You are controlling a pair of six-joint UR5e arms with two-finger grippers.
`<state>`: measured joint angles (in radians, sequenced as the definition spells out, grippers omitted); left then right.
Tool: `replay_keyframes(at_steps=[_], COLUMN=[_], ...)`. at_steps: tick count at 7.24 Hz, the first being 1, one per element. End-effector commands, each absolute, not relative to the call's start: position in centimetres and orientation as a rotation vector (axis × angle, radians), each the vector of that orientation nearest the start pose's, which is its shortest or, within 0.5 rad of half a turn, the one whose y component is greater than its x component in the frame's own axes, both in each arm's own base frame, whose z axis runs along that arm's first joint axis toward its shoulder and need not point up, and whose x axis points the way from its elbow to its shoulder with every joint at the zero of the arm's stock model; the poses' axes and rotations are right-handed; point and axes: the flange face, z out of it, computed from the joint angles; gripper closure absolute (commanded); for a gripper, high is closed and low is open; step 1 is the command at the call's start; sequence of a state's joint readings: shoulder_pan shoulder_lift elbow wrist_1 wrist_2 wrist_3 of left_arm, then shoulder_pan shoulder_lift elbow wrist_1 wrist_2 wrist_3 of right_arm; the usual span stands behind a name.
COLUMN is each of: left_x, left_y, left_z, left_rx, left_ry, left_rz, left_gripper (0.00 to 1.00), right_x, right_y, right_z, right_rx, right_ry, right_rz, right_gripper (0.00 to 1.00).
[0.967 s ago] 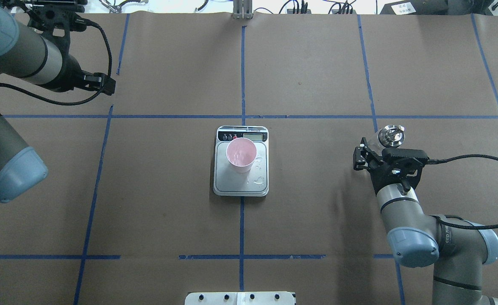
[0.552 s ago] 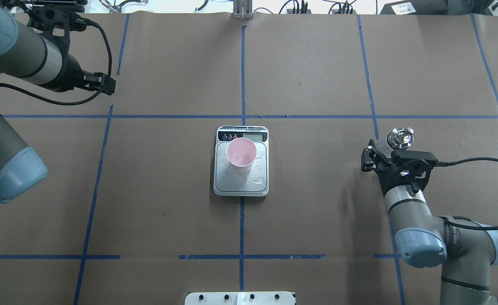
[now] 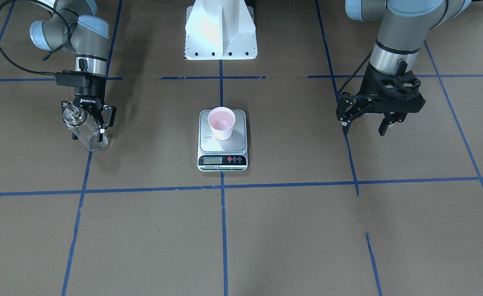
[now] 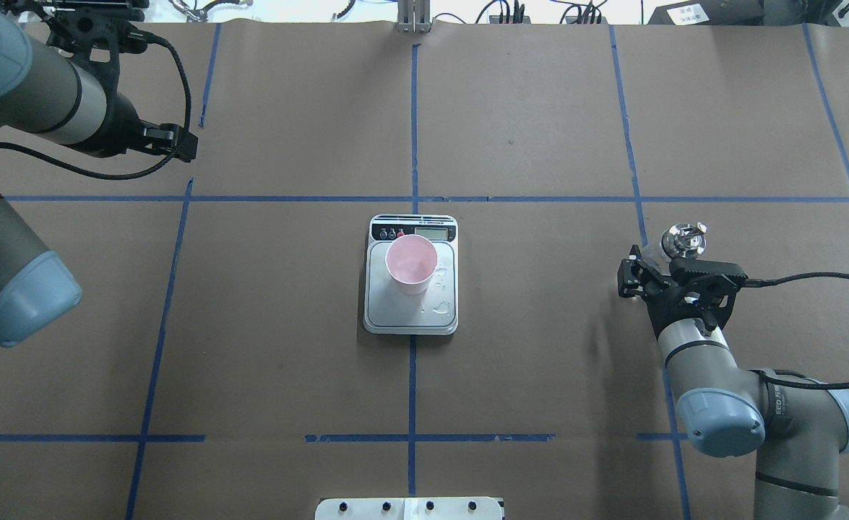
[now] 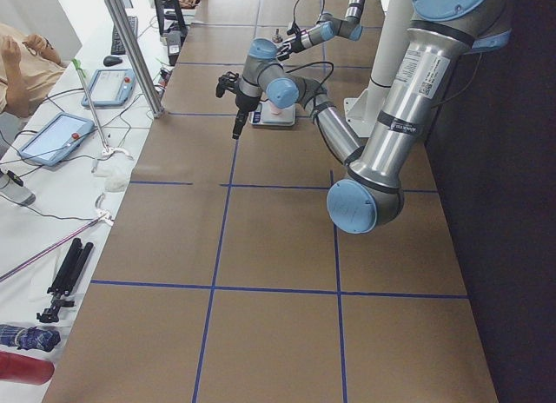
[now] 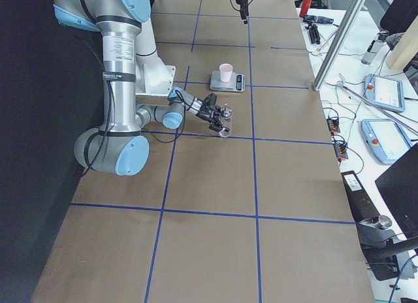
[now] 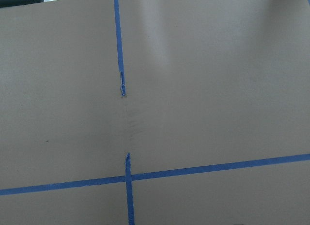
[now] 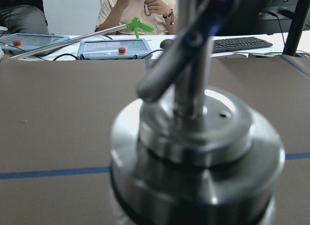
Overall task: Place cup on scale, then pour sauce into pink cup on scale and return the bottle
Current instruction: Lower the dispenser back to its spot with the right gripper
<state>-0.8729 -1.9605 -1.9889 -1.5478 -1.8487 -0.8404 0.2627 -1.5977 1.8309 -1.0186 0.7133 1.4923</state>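
The pink cup (image 4: 411, 261) stands upright on the scale (image 4: 410, 315) at the table's middle; it also shows in the front view (image 3: 221, 122) on the scale's steel platform (image 3: 229, 144). My right gripper (image 3: 89, 123) is shut on the clear glass bottle (image 3: 94, 141), which is slightly tilted, low over the table's right side. From overhead its metal collar and spout (image 4: 684, 240) show beyond the gripper (image 4: 655, 263). The collar fills the right wrist view (image 8: 193, 137). The sauce cannot be made out. My left gripper (image 3: 364, 128) is open and empty, above the far left of the table (image 4: 175, 141).
Small clear droplets (image 4: 442, 307) lie on the scale's platform. Blue tape lines (image 4: 413, 198) cross the brown paper. The robot's white base (image 3: 220, 28) stands at the near edge. Operators sit past the far edge (image 8: 140, 7).
My right gripper has carried the bottle further right and a little back toward the robot's side. The left arm, the cup and the scale have not moved.
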Motion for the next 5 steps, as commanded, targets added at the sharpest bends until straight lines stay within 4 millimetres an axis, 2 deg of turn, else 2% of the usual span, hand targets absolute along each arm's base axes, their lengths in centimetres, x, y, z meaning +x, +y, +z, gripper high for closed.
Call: replay_keyframes(at_steps=[1,4,5], left_x=[28.52,28.45,28.44], left_y=[-50.49,-50.55,-50.53], left_z=[26.86,26.77,26.88], left_rx=[0.378,0.38,0.377], left_ry=[0.732,0.734,0.731], left_rz=[-0.025,-0.028,-0.028], left_gripper=[0.12,0.12,0.12], right_x=[-41.23,-41.21,-41.46], right_y=[-32.63,-32.46,-31.85], right_z=[48.08,47.24,47.19], right_rx=[0.924,0.922,0.914], right_ry=[-0.577,-0.597,-0.612], right_rz=[0.492,0.498,0.499], right_gripper=[0.01,0.0,0.0])
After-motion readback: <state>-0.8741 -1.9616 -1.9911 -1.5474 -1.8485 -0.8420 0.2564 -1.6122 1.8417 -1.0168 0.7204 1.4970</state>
